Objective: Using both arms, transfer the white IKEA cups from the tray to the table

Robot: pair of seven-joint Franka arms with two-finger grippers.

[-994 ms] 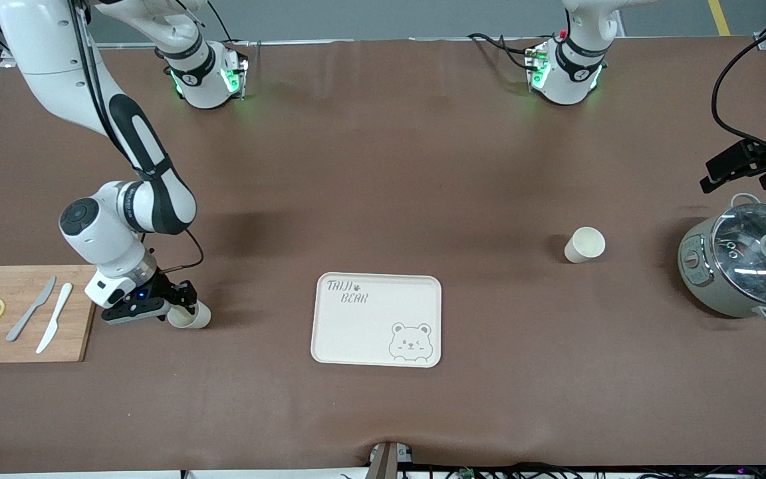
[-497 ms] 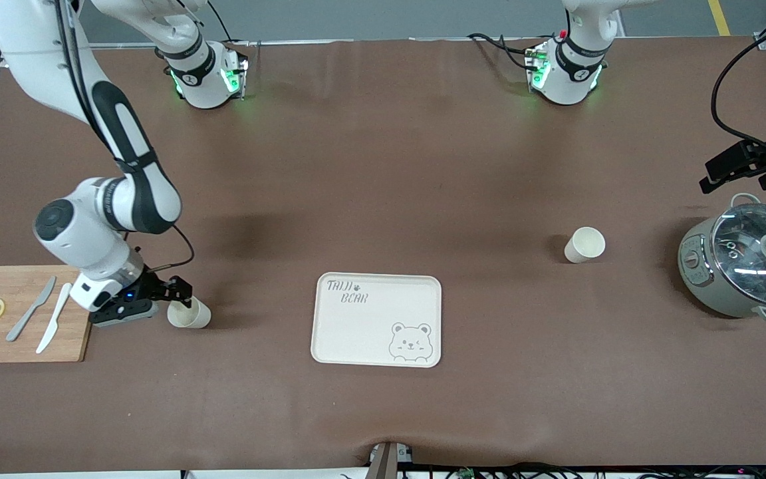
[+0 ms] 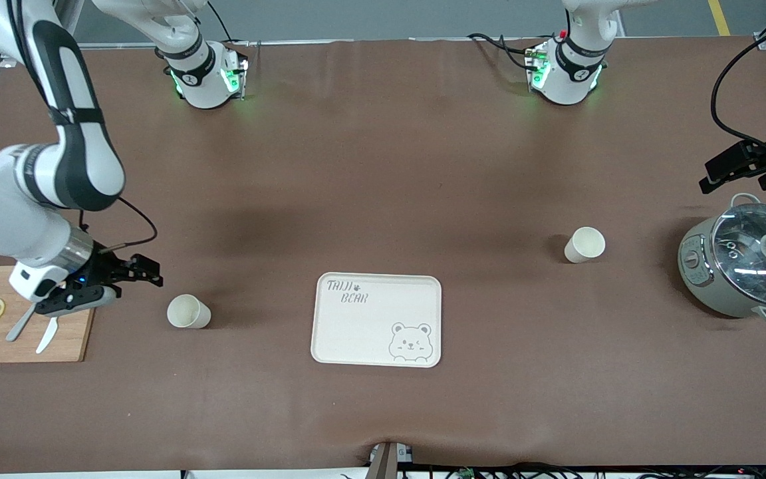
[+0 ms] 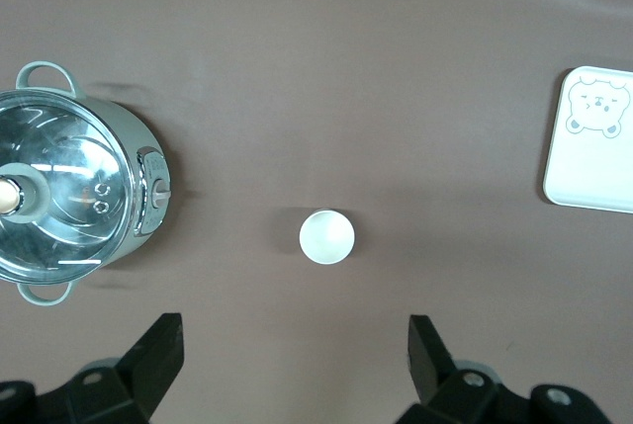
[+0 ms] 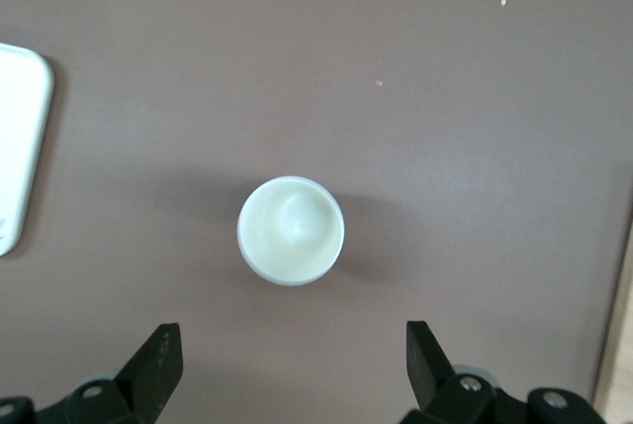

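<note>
One white cup (image 3: 188,311) stands upright on the table between the cutting board and the bear tray (image 3: 370,332). My right gripper (image 3: 150,273) is open and empty, up over the table beside this cup, toward the cutting board. The right wrist view shows that cup (image 5: 291,230) free ahead of the open gripper (image 5: 292,360). The second white cup (image 3: 584,244) stands upright between the tray and the pot. My left gripper (image 3: 735,178) hangs open and empty above the table by the pot. The left wrist view shows this cup (image 4: 326,236) far below the open gripper (image 4: 295,355).
A grey-green pot with a glass lid (image 3: 745,266) stands at the left arm's end of the table. A wooden cutting board (image 3: 24,319) with two knives and lemon slices lies at the right arm's end. The tray carries nothing.
My right gripper has let go of the cup, risen and drawn back toward the cutting board. The cup stays standing where it was. The left arm has not moved.
</note>
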